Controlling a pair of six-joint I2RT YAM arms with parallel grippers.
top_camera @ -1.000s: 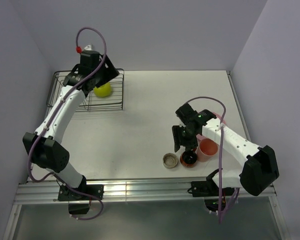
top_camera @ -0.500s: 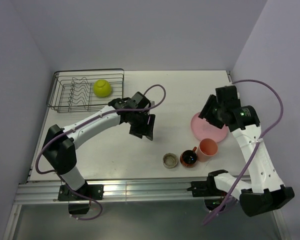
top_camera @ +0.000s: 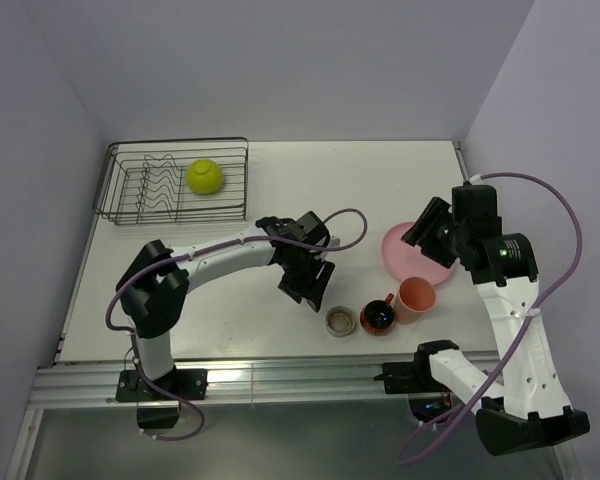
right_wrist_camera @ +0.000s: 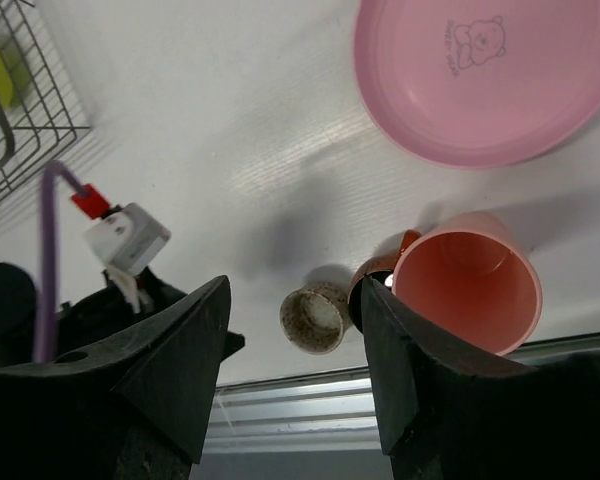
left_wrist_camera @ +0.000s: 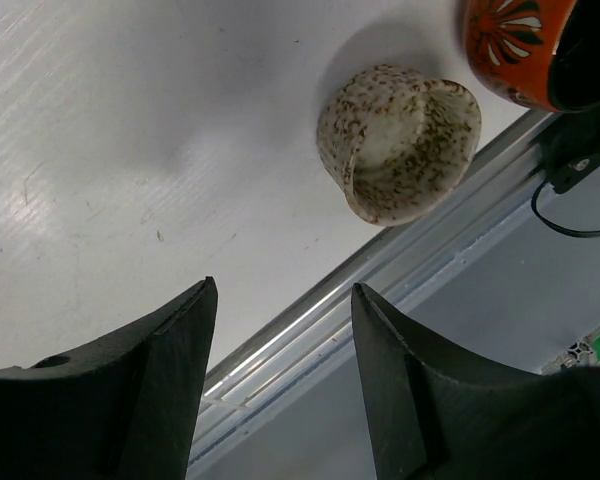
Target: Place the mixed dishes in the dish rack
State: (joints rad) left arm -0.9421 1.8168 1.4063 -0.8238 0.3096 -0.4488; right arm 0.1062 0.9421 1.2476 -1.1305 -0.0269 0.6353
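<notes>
The dark wire dish rack (top_camera: 140, 182) stands at the table's far left with the lime-green bowl (top_camera: 205, 176) inside it. The pink plate (top_camera: 417, 258), salmon-pink cup (top_camera: 417, 297), orange-red mug (top_camera: 377, 317) and beige-grey cup (top_camera: 340, 321) sit at the near right. My left gripper (top_camera: 309, 288) is open and empty, just left of the beige-grey cup (left_wrist_camera: 400, 142), with the mug (left_wrist_camera: 525, 45) beyond it. My right gripper (top_camera: 427, 226) is open and empty, raised over the plate (right_wrist_camera: 480, 70); below it are the salmon cup (right_wrist_camera: 467, 283), mug (right_wrist_camera: 375, 275) and beige-grey cup (right_wrist_camera: 314, 318).
The table's near edge has a metal rail (top_camera: 280, 380) close to the cups. Purple walls close in the left, back and right. The left arm's wrist and purple cable (right_wrist_camera: 55, 230) lie between the rack (right_wrist_camera: 20, 120) and the cups.
My left arm left the bowl in the rack and swung across the table to beside the beige-grey cup. My right arm rose from the cups to above the plate.
</notes>
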